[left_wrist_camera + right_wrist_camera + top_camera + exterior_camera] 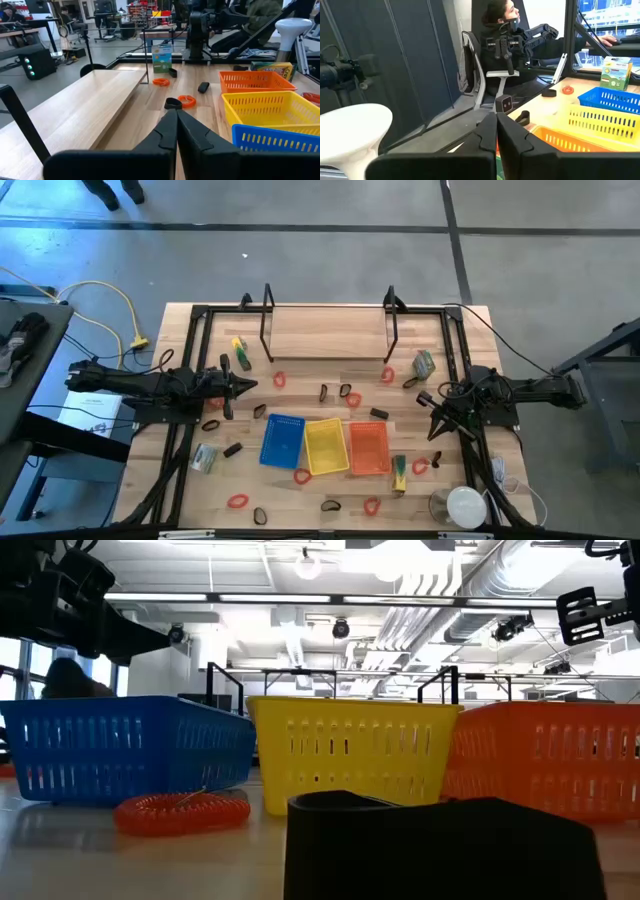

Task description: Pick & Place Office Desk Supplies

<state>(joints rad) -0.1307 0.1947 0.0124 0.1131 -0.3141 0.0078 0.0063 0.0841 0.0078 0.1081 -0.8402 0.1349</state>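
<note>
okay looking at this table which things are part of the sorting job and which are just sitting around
Part of the job:
- red coiled loops, e.g.
- black clips, e.g.
- green-handled piece
- blue tray, yellow tray, orange tray, likely the drop spots

Just lying about:
- round white object
- raised wooden shelf
- yellow cable off the table

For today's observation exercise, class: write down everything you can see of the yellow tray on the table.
The yellow tray is a rectangular, open-topped basket that looks like plastic, its walls pierced by rows of vertical slots. It stands upright on the wooden table, in the middle of a row, with the blue tray and orange tray close on either side. It looks empty from above. Neither claw touches it.
</note>
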